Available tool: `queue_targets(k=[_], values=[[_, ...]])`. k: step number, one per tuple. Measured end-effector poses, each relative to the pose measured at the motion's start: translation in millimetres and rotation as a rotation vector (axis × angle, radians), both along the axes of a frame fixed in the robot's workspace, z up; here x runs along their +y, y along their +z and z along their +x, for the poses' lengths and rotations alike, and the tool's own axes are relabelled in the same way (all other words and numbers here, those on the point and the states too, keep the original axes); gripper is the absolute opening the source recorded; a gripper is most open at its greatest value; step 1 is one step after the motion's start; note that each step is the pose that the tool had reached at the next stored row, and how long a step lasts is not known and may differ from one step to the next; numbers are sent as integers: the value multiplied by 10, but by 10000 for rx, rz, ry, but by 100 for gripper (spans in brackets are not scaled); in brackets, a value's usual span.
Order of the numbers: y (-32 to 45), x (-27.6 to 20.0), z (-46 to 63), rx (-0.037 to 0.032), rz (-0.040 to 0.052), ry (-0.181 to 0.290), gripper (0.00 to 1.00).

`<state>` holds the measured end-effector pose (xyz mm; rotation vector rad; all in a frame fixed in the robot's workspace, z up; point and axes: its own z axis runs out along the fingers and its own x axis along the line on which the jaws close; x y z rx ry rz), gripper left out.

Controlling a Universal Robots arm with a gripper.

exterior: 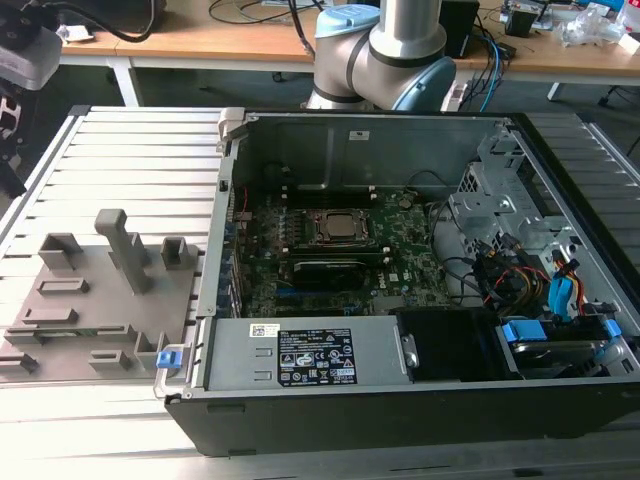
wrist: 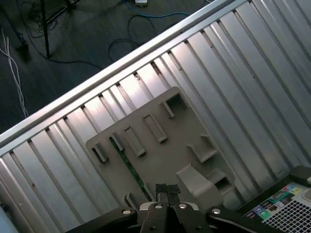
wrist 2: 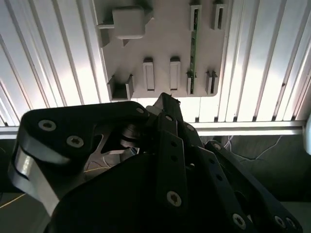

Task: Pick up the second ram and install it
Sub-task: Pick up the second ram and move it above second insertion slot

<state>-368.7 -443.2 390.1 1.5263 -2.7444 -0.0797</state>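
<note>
item: ram stick [wrist 2: 193,48], green, seated in grey tray [exterior: 100,300] at 9 o'clock of computer case [exterior: 350,150] (exterior view); gripper [wrist: 166,190] pinched together, empty, well apart; step: approach; pickup likely needs fingers parted

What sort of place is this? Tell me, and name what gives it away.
Probably a robotics lab or workshop set up for PC assembly: an open computer case lies on a slatted metal table, a grey parts fixture sits beside it, and desks strewn with cables stand behind.
</note>
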Motion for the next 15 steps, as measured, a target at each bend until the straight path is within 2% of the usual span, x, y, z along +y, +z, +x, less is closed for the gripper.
queue_targets(k=[3,5,7,9,11,13,14,15], values=[[0,0,0,0,0,697,11],[0,0,0,1,0,728,11],[0,0,1,0,-4,976,11],[0,0,1,0,-7,1407,11],[-1,1,0,2,-26,2081,11],[0,1,0,10,-104,2447,11],[-1,0,0,25,-247,2783,11],[-3,-1,1,23,-271,3070,11]])
